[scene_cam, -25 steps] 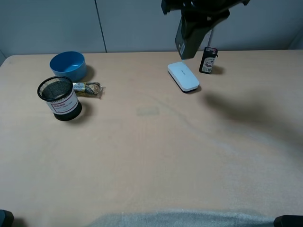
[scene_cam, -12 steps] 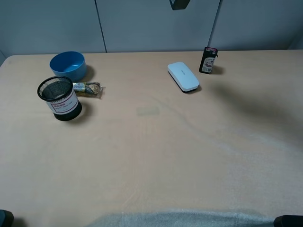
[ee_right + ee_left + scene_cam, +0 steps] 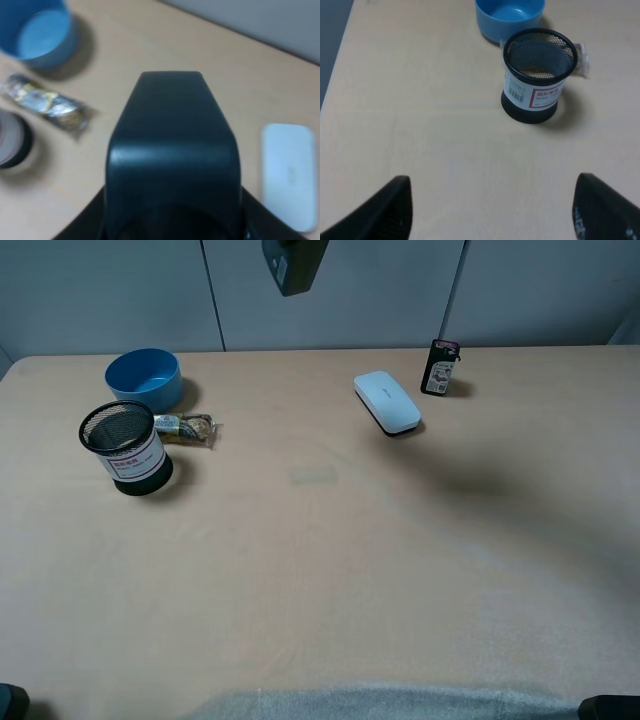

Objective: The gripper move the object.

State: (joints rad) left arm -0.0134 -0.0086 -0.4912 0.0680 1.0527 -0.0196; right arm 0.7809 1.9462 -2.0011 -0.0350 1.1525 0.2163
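You are holding the object (image 3: 295, 265) aloft, left of the white case (image 3: 387, 401), right gripper (image 3: 172, 227) clamping it, left gripper (image 3: 490, 210) gaping empty; jerking risks dropping it.

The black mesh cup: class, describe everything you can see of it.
The mesh cup is round, with see-through black wire-mesh walls and a solid black rim and base. A white label with red print and a barcode wraps its lower half. It stands upright on the table, mouth open, apparently empty. A blue bowl sits just behind it; a wrapped snack bar lies at its side, perhaps touching.
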